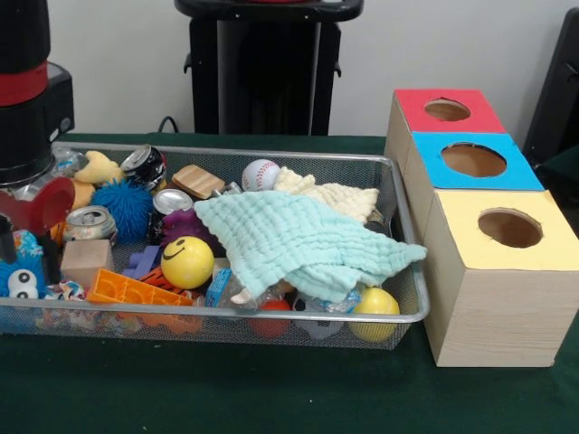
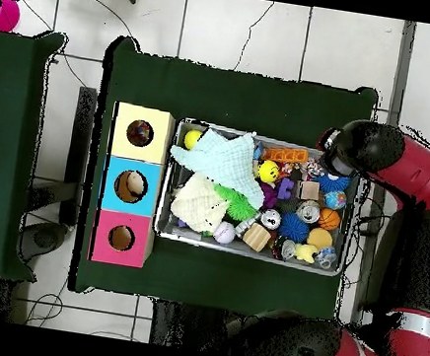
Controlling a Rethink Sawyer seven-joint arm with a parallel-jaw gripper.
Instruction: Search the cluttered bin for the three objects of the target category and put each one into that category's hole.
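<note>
The cluttered bin (image 1: 401, 185) is a long wire-mesh tray on the green table; it also shows in the overhead view (image 2: 247, 254). A pale green cloth (image 1: 298, 240) lies over its right half, with a cream cloth (image 1: 336, 196) behind it. Around them lie a baseball (image 1: 261, 174), a yellow smiley ball (image 1: 187, 261), a plain yellow ball (image 1: 375, 306), a blue spiky ball (image 1: 122, 208) and drink cans (image 1: 89, 222). The hole (image 1: 509, 228) in the yellow-topped box is to the right of the bin. My gripper (image 1: 27, 237) hangs low over the bin's left end; the arm (image 2: 363, 148) hides it from above.
The blue-topped box (image 1: 470, 160) and red-topped box (image 1: 447, 109) stand in a row behind the yellow one. The bin also holds a wooden block (image 1: 86, 260), an orange plastic piece (image 1: 127, 289), a yellow duck (image 1: 98, 167) and a purple toy (image 1: 185, 224). The robot's pedestal (image 1: 267, 72) stands behind.
</note>
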